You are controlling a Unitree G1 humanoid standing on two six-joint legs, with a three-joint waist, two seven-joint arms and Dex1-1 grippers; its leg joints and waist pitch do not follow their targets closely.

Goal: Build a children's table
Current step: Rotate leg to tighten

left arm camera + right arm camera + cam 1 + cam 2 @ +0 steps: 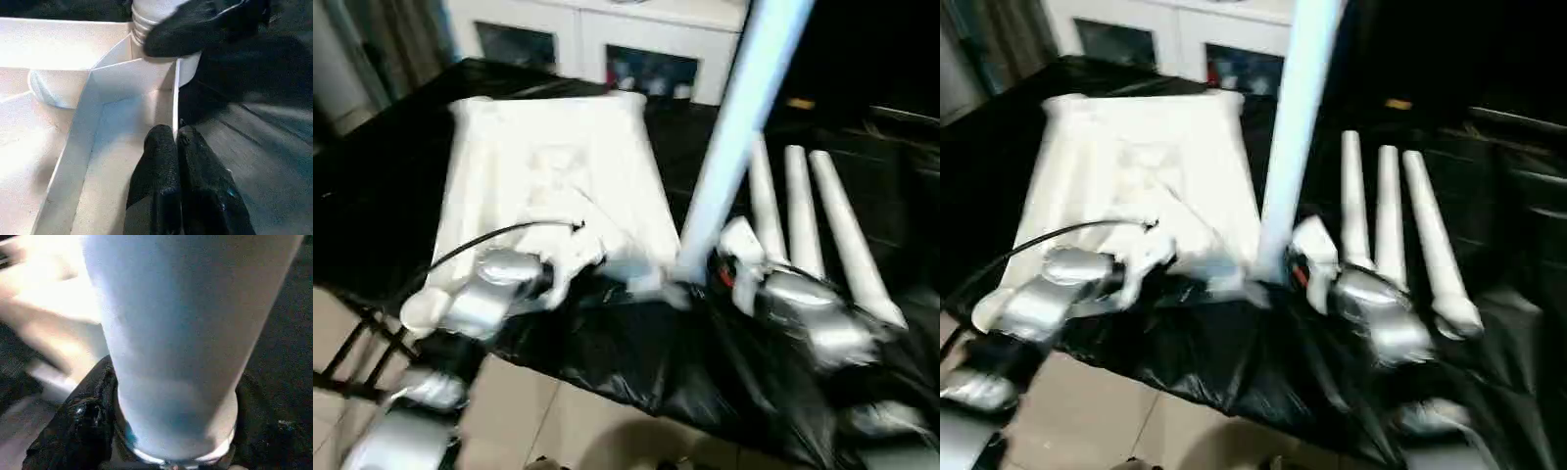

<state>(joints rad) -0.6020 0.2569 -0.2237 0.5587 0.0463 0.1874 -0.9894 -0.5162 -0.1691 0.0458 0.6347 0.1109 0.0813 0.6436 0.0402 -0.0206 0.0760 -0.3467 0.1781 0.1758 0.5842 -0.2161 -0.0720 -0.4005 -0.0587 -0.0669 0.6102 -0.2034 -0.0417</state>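
The children's table top (558, 166) lies underside up on the black-covered table. One white leg (734, 147) stands upright in the top's near right corner socket. My right gripper (693, 279) is shut on the base of this leg, with a black finger (83, 421) on either side just above the ridged collar (146, 19). My left gripper (177, 142) is shut on the top's thin near rim (175, 98), right next to that corner. Three more legs (803, 215) lie side by side to the right of the top.
The black cover (636, 362) hangs over the table's near edge above a tiled floor (529, 421). A white cabinet (607, 39) with glass doors stands behind. A black cable (480, 240) arcs over my left forearm.
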